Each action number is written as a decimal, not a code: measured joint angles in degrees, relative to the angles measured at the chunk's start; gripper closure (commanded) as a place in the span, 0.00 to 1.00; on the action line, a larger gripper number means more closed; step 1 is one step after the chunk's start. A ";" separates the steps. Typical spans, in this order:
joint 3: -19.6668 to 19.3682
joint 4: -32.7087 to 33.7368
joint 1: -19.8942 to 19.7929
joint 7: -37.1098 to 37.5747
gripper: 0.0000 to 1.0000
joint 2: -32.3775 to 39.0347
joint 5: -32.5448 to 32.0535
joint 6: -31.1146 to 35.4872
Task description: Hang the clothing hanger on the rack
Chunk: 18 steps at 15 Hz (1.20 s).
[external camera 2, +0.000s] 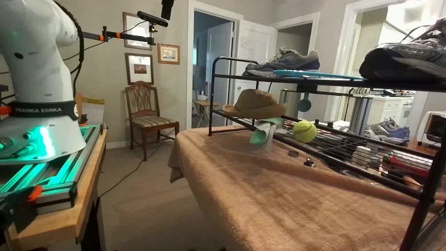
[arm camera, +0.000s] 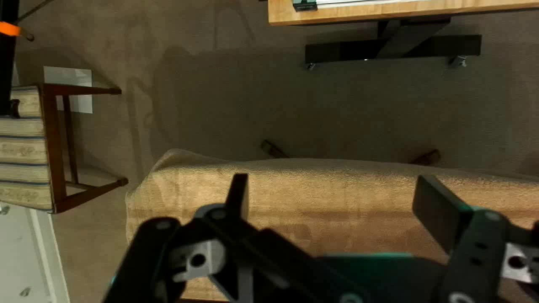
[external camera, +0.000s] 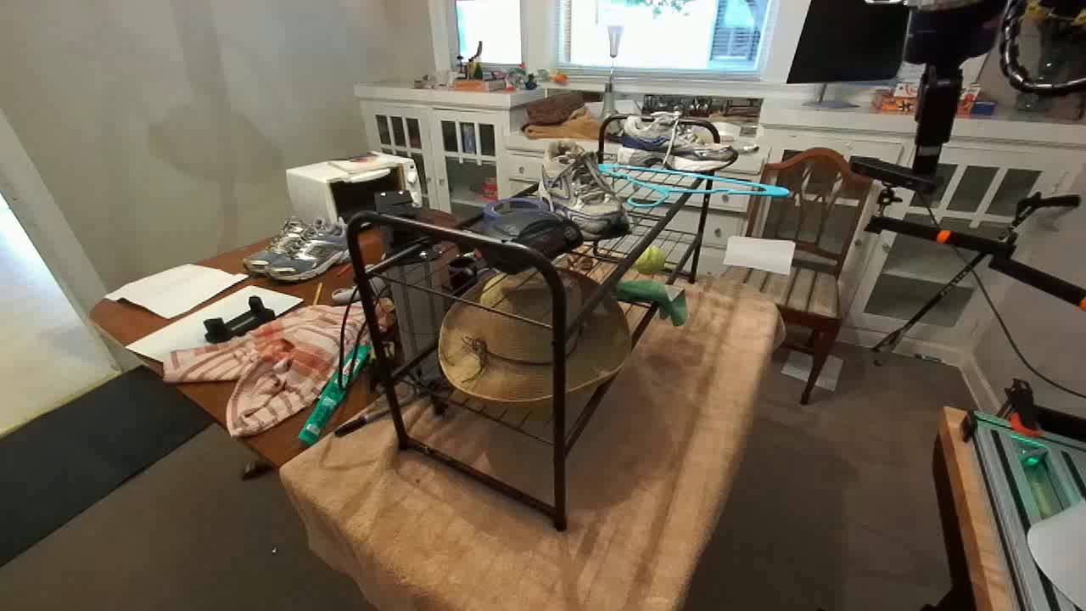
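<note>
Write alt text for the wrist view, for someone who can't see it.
A black gripper, wide open and holding nothing, above a tan cloth. Beyond the cloth is brown floor; the edge of a wooden tabletop runs along the top right, and part of a chair with a striped seat shows at the left.

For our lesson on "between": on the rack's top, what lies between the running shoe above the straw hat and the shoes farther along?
The blue clothes hanger lies there, as both exterior views show; it juts past the rack.
</note>
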 measured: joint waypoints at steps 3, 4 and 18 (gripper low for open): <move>0.00 0.00 0.00 0.00 0.00 0.00 0.00 0.00; 0.00 0.00 0.00 0.00 0.00 0.00 0.00 0.00; -1.43 0.09 -2.12 15.12 0.00 17.59 -24.26 32.80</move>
